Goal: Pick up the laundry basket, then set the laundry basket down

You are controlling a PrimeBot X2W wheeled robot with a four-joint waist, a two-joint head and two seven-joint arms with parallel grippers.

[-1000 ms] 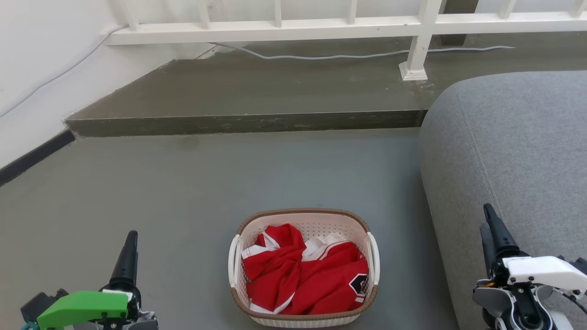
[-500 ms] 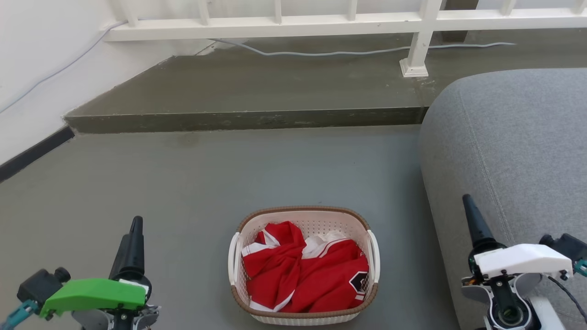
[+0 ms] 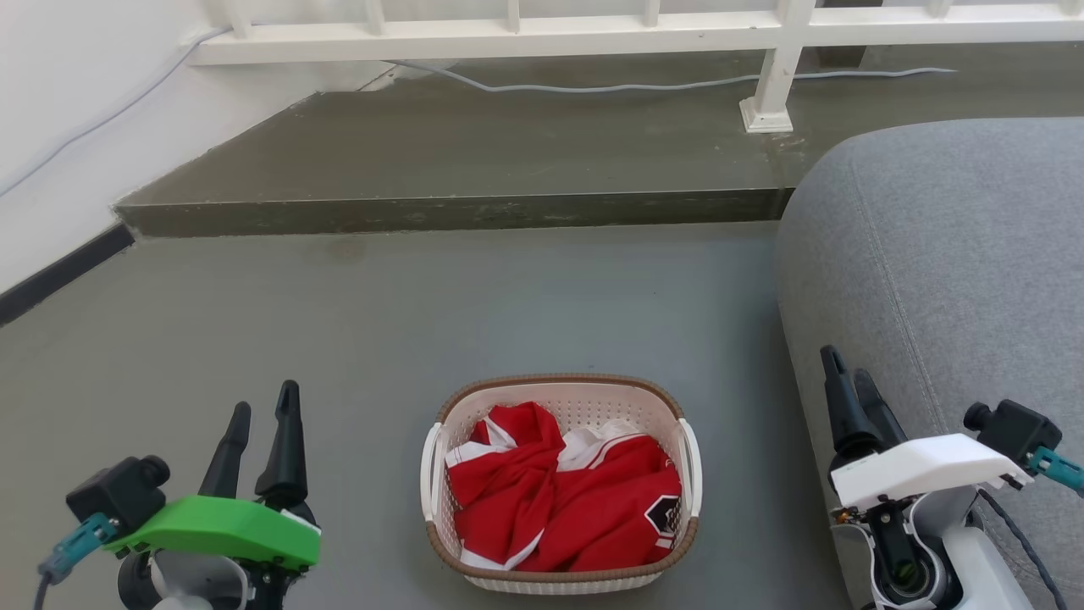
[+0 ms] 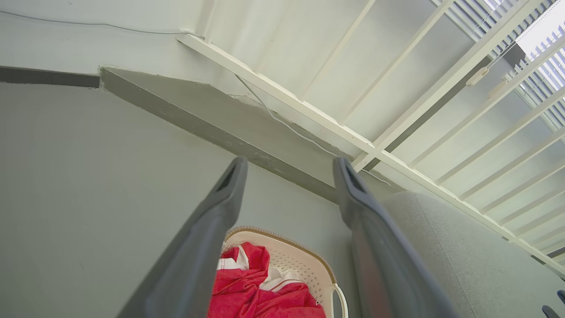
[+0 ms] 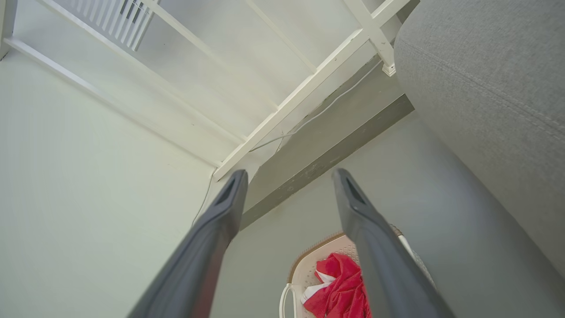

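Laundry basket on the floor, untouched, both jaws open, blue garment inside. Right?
One thing is off: the garment in the laundry basket is red with white trim, not blue. The head view shows it. The rest stands.

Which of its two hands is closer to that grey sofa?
Right. The right gripper hangs at the left edge of the grey sofa; the left gripper is on the far side of the laundry basket from it.
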